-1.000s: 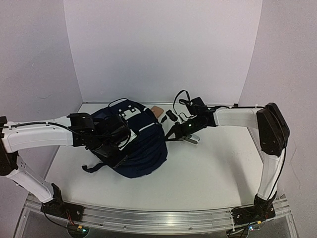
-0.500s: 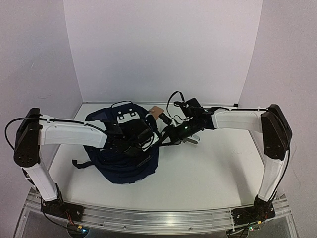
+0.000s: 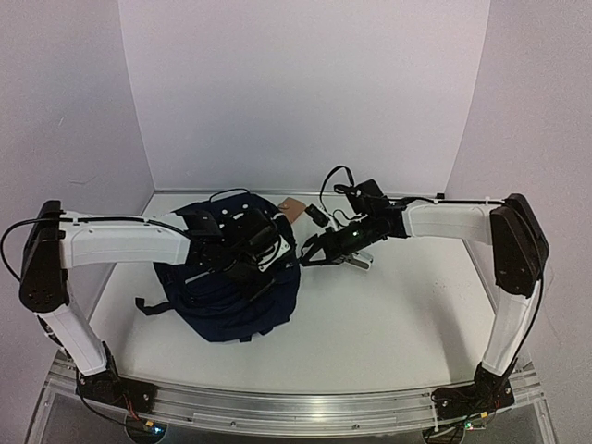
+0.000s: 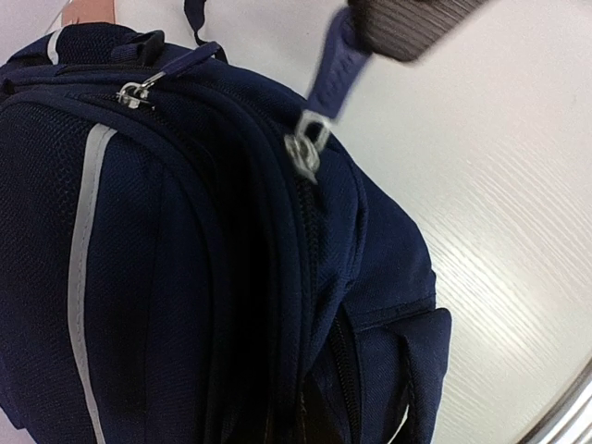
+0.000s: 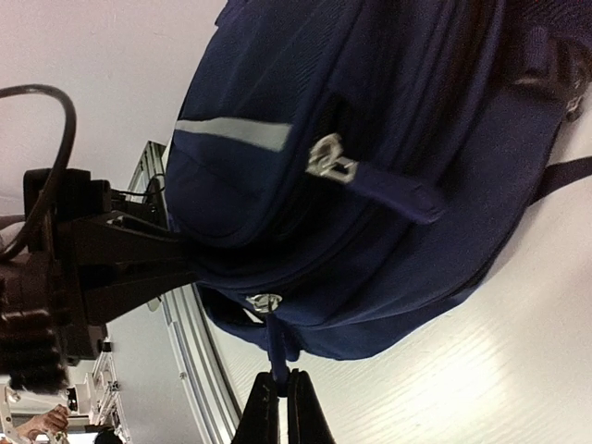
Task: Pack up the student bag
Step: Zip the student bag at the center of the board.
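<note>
This navy-blue fabric backpack looks soft and floppy; left gripper pinches the fabric by the zip and right gripper pinches a blue zip-pull tab.

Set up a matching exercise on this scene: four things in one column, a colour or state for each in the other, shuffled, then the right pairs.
Column one:
1. student bag
2. stripe on the bag
3. table
4. right gripper

Column two:
A. white
B. shut on a zipper pull
C. navy blue
D. light grey

Pairs: 1-C, 2-D, 3-A, 4-B.
</note>
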You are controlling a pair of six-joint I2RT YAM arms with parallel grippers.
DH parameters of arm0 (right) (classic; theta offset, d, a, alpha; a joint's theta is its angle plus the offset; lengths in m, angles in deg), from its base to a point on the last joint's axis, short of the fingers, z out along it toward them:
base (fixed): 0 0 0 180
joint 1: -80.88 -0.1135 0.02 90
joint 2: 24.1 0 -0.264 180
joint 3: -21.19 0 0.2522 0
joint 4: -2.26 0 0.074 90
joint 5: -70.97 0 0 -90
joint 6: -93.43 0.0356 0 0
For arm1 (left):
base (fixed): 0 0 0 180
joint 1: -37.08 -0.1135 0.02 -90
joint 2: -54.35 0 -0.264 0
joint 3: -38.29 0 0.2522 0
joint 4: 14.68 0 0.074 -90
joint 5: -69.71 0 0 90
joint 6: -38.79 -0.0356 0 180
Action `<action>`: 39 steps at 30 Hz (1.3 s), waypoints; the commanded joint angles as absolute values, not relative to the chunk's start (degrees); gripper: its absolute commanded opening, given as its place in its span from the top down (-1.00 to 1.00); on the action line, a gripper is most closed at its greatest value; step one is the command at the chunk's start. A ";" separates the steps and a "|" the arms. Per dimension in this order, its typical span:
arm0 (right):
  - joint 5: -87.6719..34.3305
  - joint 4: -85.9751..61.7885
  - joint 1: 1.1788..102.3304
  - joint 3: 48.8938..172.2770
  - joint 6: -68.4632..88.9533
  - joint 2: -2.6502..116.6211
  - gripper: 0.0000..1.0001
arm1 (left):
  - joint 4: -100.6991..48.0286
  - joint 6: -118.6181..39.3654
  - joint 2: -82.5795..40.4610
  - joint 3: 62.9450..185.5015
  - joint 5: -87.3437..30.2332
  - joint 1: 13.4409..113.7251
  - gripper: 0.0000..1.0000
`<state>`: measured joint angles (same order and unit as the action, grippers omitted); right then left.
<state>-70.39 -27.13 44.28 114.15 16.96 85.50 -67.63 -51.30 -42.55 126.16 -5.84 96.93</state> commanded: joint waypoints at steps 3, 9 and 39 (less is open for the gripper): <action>-66.45 -25.87 50.86 119.59 13.80 90.21 1.00 | -82.40 -46.94 -28.69 121.49 -11.73 97.13 0.99; -67.42 -25.64 49.73 121.04 15.57 91.64 1.00 | -85.25 -46.37 -24.84 119.69 -12.99 97.88 1.00; -78.60 -29.07 41.62 115.53 -4.97 85.04 -0.08 | -87.14 -45.96 -25.91 120.10 -14.10 103.12 1.00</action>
<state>-76.52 -26.25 46.20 117.49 5.61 91.88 -86.45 -47.93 -27.32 118.27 -14.16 103.04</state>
